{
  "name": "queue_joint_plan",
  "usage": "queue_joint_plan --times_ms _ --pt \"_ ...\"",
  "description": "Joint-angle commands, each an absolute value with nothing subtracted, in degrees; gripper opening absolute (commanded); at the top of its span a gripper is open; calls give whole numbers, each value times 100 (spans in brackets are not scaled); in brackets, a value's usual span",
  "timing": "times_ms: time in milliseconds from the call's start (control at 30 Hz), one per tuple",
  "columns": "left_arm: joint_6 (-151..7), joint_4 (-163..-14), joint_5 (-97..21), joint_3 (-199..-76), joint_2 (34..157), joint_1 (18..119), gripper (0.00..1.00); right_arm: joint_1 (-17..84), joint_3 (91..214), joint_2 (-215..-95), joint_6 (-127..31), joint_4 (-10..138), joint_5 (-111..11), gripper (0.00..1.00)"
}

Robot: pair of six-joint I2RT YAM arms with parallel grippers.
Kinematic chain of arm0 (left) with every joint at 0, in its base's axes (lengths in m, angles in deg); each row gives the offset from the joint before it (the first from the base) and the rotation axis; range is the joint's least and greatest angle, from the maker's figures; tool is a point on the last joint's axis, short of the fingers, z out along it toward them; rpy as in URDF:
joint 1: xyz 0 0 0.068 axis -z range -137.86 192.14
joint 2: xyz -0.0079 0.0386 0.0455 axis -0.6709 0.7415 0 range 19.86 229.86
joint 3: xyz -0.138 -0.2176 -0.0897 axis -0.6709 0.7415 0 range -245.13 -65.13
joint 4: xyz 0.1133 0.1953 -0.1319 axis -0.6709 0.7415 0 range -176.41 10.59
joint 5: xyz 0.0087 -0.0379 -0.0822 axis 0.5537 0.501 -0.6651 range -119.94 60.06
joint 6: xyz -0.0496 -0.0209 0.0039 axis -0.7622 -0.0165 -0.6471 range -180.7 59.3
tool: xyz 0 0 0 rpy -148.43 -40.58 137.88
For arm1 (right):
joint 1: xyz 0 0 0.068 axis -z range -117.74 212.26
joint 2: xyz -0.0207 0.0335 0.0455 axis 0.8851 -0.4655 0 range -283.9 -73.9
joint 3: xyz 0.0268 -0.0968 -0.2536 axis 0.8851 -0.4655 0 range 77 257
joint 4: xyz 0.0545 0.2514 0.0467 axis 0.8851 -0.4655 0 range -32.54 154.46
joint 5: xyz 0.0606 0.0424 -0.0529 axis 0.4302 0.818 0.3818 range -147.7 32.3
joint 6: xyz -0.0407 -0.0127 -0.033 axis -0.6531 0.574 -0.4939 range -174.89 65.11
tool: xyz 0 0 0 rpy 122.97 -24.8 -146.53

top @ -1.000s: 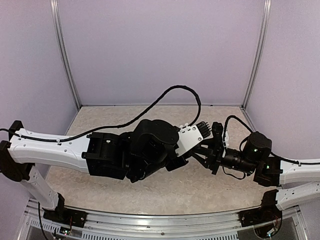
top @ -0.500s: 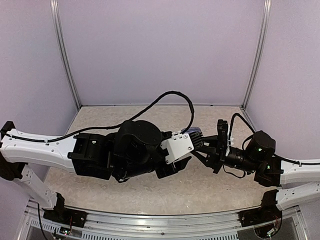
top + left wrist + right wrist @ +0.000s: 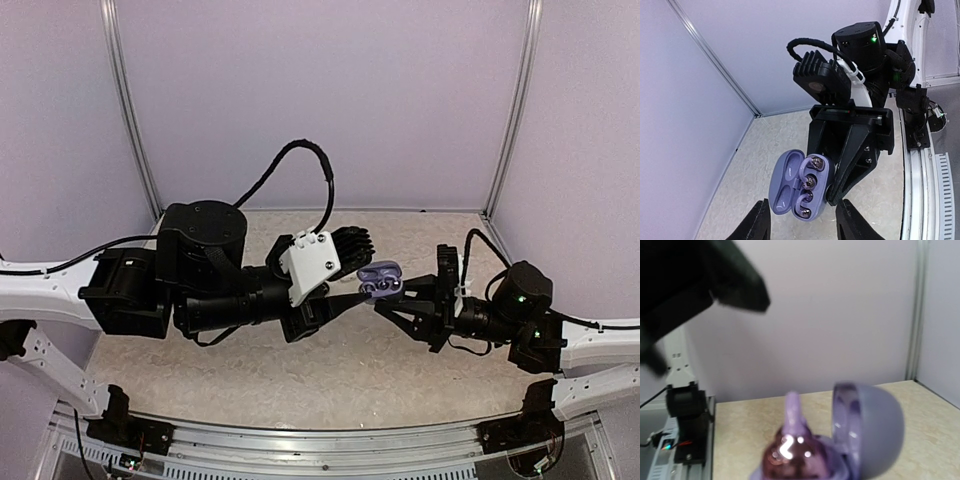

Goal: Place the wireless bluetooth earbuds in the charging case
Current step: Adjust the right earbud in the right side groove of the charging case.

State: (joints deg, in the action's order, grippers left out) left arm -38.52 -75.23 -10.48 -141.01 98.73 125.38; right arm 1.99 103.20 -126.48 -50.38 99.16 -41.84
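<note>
Two grippers meet in the top view: your right gripper (image 3: 388, 298) is clamped on the open purple charging case (image 3: 379, 279), while your left gripper (image 3: 352, 295), its fingers (image 3: 758, 222) apart and empty, points at it. In the left wrist view, the case's long axis runs along the right gripper, wells facing your left gripper and lid (image 3: 785, 182) swung aside. The right wrist view is blurred, with the lid standing upright.

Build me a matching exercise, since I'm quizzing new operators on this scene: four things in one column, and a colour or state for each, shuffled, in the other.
Things:
1. case
2. left gripper
3. right gripper
4. table

States:
A. speckled beige
B. jaws apart
C. purple, lid open
D. clamped on the case

Pairs: 1-C, 2-B, 3-D, 4-A
</note>
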Motion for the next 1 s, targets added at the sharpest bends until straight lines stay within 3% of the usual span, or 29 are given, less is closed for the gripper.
queue_joint_plan --times_ms 0,333,967 --pt "-3739 -7220 -1754 -14316 9772 12384 42 162 10476 -12671 -5169 9751 -3659 0" --pt "-3754 -6910 -1955 -14526 10007 12348 26 162 10770 -12968 -5258 9420 -3211 0" --pt "-3734 -6736 -2315 -14573 10194 12081 21 153 10943 -13112 -5367 9154 -3037 0"
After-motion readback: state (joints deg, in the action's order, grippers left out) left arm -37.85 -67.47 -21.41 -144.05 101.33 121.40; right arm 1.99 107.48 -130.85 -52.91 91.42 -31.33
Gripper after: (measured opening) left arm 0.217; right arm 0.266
